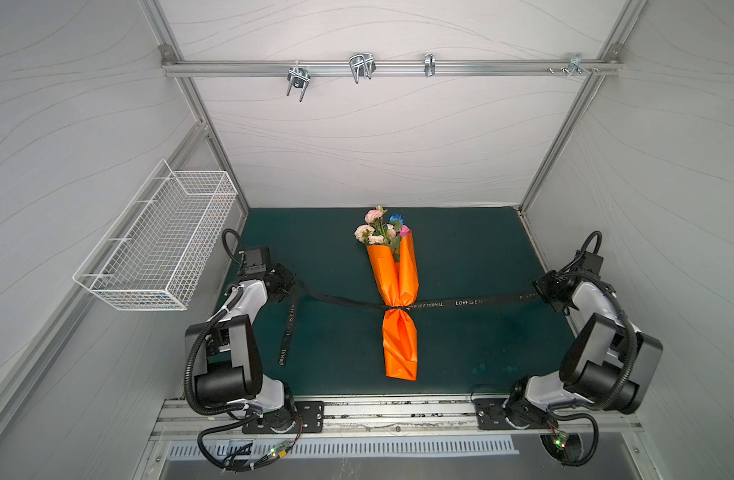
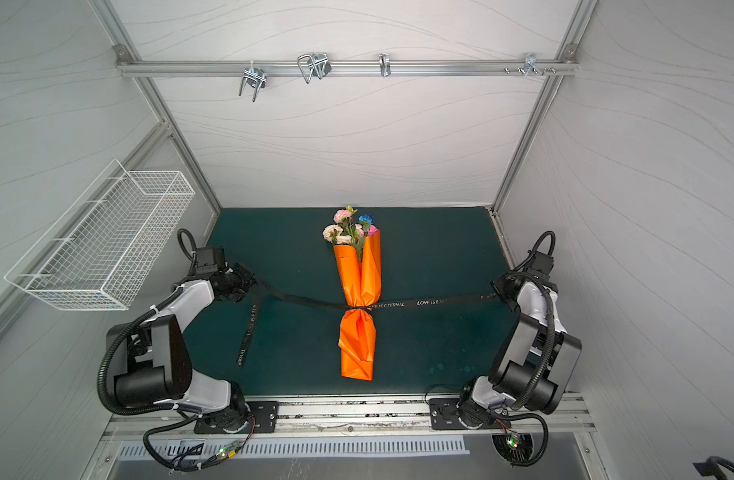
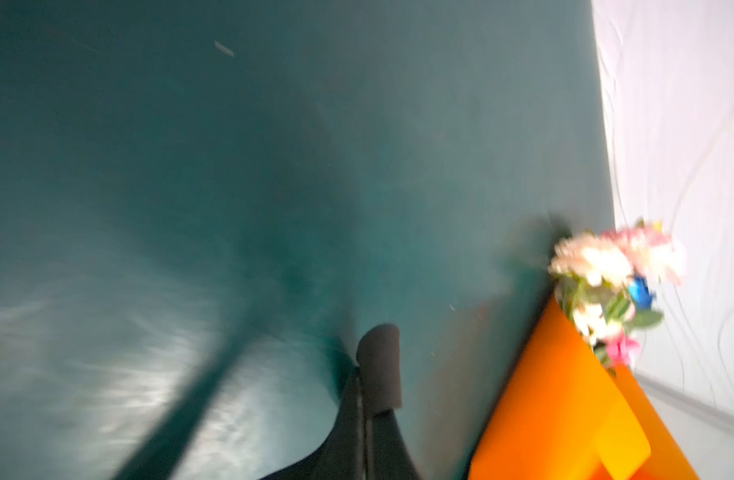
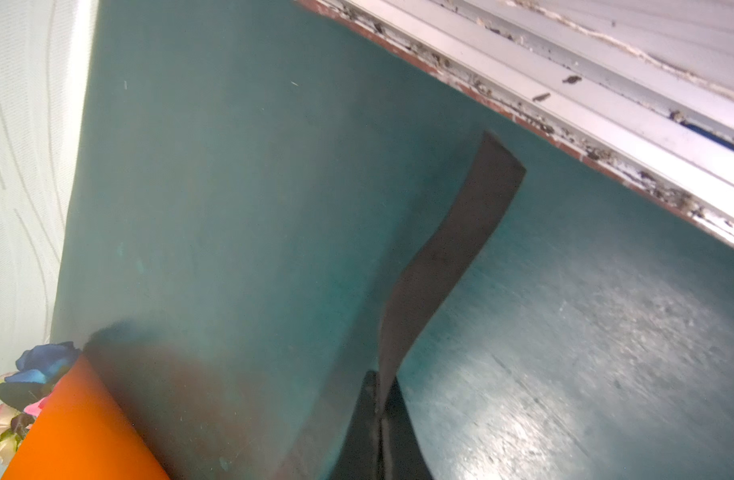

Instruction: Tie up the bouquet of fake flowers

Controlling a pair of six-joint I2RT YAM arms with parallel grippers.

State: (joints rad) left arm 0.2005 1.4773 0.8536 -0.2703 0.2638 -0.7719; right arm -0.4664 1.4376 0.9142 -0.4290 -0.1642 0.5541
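Lettering: the black ribbon (image 1: 461,302) carries white capitals, "LOVE IS ETERNAL", legible just right of the knot and repeated (sideways, partly readable) on the loose tail lying toward the near left.

Materials: the ribbon is a flat matte band, cinched round the waist of the orange wrapping paper (image 1: 400,286). The paper is smooth, creased and pinched into an hourglass.

The bouquet of fake flowers (image 1: 381,229) lies mid-mat with its pink, cream and single blue blooms pointing to the far side, clear of the paper's mouth. The mat (image 1: 481,257) is dark green and scuffed.

My left pincer (image 1: 291,286) is clamped on the ribbon at the left. My right pincer (image 1: 539,296) is clamped on its right end.
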